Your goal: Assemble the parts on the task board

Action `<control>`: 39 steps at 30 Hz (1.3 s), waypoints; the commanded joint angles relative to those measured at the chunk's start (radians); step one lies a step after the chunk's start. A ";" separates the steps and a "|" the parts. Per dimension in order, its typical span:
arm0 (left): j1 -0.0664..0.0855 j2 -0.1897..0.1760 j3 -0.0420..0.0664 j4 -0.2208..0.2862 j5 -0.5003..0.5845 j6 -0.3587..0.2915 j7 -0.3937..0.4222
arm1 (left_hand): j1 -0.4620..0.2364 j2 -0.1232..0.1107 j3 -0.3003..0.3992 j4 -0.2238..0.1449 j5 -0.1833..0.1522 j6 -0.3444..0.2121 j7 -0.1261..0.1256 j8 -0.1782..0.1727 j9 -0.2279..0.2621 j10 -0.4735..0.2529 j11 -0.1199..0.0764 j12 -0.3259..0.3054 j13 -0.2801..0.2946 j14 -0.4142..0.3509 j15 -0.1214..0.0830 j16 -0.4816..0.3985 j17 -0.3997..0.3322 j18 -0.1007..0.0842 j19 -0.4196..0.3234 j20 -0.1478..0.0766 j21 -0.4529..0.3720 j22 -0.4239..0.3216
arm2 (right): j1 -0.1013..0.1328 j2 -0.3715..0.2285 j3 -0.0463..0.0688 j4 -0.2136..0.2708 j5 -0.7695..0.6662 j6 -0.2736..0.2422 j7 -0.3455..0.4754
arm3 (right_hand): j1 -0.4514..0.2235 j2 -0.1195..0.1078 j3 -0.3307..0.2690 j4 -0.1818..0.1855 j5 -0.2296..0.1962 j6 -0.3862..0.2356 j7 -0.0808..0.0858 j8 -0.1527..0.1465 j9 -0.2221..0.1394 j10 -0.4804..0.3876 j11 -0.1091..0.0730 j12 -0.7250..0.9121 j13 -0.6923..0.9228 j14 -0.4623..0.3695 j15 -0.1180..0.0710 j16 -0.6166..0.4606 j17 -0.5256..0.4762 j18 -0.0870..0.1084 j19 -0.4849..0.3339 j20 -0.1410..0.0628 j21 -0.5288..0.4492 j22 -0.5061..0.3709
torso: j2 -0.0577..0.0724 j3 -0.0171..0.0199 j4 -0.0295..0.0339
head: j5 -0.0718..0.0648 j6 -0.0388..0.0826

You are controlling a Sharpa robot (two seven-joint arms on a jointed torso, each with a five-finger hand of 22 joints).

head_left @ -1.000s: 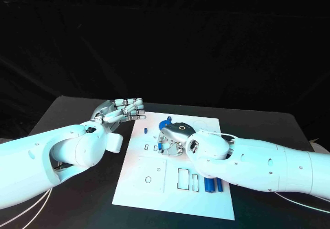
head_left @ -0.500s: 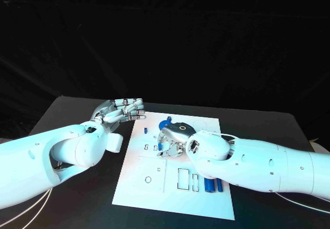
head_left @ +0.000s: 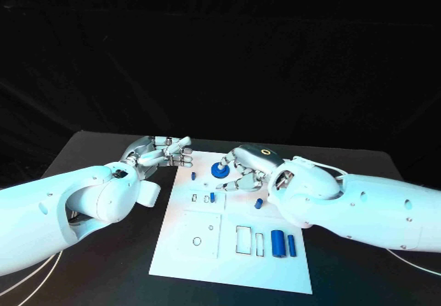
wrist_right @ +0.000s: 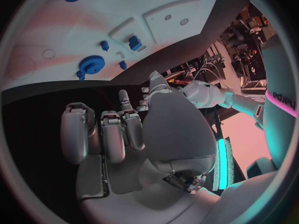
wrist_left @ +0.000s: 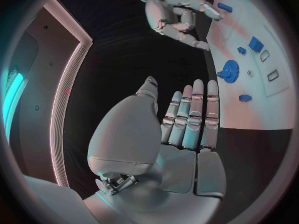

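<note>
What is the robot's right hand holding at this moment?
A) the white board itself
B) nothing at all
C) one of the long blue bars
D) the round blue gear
B: the right hand hovers over the task board with its fingers curled and bare, while the blue gear sits on the board beside it, and the right wrist view shows an empty palm.

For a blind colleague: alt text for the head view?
Two white robot arms reach over a white task board on a black table; the right robot hand hovers beside a blue gear, the left robot hand at the board's far corner.
</note>
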 commanded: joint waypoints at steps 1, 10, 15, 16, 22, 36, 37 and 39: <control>0.002 0.006 0.001 -0.019 -0.229 0.100 -0.106 | 0.009 0.018 -0.014 -0.001 0.002 0.061 -0.027 0.026 0.011 0.080 -0.031 0.031 0.015 0.092 -0.035 0.046 0.036 0.010 0.059 -0.033 0.046 0.020 | 0.017 -0.042 0.000 0.021 0.296 -0.004 0.083 | -0.002 0.010 0.004 0.000 -0.003 0.009 0.000 0.007 0.002 0.012 -0.002 0.008 0.157 0.102 -0.004 0.004 0.263 -0.006 0.006 0.001 0.003 0.140 | -0.011 0.0045 -0.0080 | 0.005 0.000; 0.018 0.049 0.002 -0.074 -0.544 0.223 -0.390 | -0.012 0.031 -0.014 -0.001 0.003 0.132 -0.087 0.049 0.038 0.262 -0.110 0.157 0.117 0.387 -0.130 0.620 0.591 -0.008 0.311 -0.152 0.375 0.291 | 0.052 -0.190 0.001 0.051 0.481 0.047 0.100 | -0.045 0.029 -0.020 0.001 0.041 0.027 -0.009 0.020 0.008 0.012 -0.011 0.008 0.156 0.097 -0.011 -0.007 0.241 -0.001 -0.005 -0.007 -0.018 0.128 | -0.032 0.0158 -0.0084 | 0.019 -0.008; 0.045 0.095 0.002 -0.110 -0.670 0.307 -0.557 | -0.087 0.021 0.019 0.008 -0.001 0.150 -0.110 0.091 0.119 0.223 -0.133 0.375 0.345 0.374 -0.149 1.091 1.106 -0.080 0.471 -0.194 0.762 0.813 | 0.056 -0.230 0.001 0.049 0.495 0.059 0.085 | -0.061 0.029 -0.037 0.002 0.055 0.030 -0.011 0.023 0.009 0.013 -0.013 0.008 0.156 0.095 -0.014 -0.009 0.236 0.000 -0.006 -0.009 -0.021 0.127 | -0.042 0.0182 -0.0068 | 0.011 -0.017; 0.052 0.105 0.001 -0.118 -0.697 0.327 -0.589 | -0.086 0.018 0.025 0.010 -0.002 0.152 -0.114 0.096 0.130 0.220 -0.134 0.400 0.370 0.378 -0.152 1.113 1.133 -0.088 0.494 -0.194 0.795 0.869 | 0.056 -0.234 0.001 0.049 0.492 0.058 0.082 | -0.062 0.029 -0.038 0.002 0.056 0.032 -0.012 0.024 0.010 0.013 -0.014 0.009 0.157 0.095 -0.014 -0.010 0.236 -0.001 -0.006 -0.009 -0.021 0.127 | -0.043 0.0192 -0.0074 | 0.010 -0.017; 0.082 0.175 0.000 -0.164 -0.795 0.419 -0.721 | -0.122 0.007 0.054 0.006 -0.003 0.128 -0.114 0.127 0.221 0.158 -0.137 0.594 0.586 0.398 -0.149 1.225 1.272 -0.126 0.599 -0.196 0.924 1.098 | 0.057 -0.245 0.001 0.045 0.459 0.040 0.056 | -0.082 0.032 -0.055 0.004 0.064 0.037 -0.015 0.030 0.012 0.014 -0.017 0.009 0.157 0.093 -0.017 -0.013 0.229 0.001 -0.008 -0.012 -0.027 0.125 | -0.049 0.0242 -0.0064 | 0.021 -0.019; 0.098 0.310 -0.018 -0.250 -0.875 0.538 -0.870 | -0.166 0.006 0.070 0.010 -0.003 0.095 -0.119 0.175 0.326 0.183 -0.136 0.822 0.826 0.434 -0.151 1.332 1.412 -0.171 0.729 -0.200 1.025 1.327 | 0.057 -0.253 0.001 0.042 0.413 0.023 0.025 | -0.083 0.032 -0.060 0.003 0.073 0.039 -0.017 0.032 0.014 0.014 -0.018 0.008 0.156 0.092 -0.018 -0.016 0.223 0.002 -0.010 -0.013 -0.032 0.122 | -0.048 0.0262 -0.0042 | 0.032 -0.029; 0.098 0.318 -0.020 -0.255 -0.875 0.540 -0.873 | -0.170 0.005 0.070 0.010 -0.003 0.094 -0.119 0.177 0.330 0.183 -0.136 0.830 0.834 0.434 -0.151 1.332 1.412 -0.171 0.729 -0.200 1.025 1.327 | 0.057 -0.252 0.001 0.041 0.412 0.023 0.024 | -0.082 0.032 -0.061 0.003 0.075 0.040 -0.017 0.033 0.014 0.014 -0.018 0.008 0.155 0.092 -0.019 -0.017 0.222 0.002 -0.011 -0.013 -0.033 0.122 | -0.047 0.0253 -0.0039 | 0.031 -0.030; 0.098 0.335 -0.024 -0.268 -0.875 0.545 -0.878 | -0.178 0.004 0.069 0.010 -0.003 0.091 -0.120 0.180 0.337 0.184 -0.136 0.840 0.845 0.434 -0.151 1.332 1.412 -0.171 0.729 -0.200 1.025 1.327 | 0.057 -0.251 0.001 0.039 0.407 0.024 0.023 | -0.082 0.031 -0.061 0.003 0.076 0.040 -0.017 0.033 0.014 0.012 -0.019 0.006 0.153 0.091 -0.019 -0.017 0.221 0.002 -0.012 -0.014 -0.034 0.121 | -0.047 0.0242 -0.0041 | 0.032 -0.029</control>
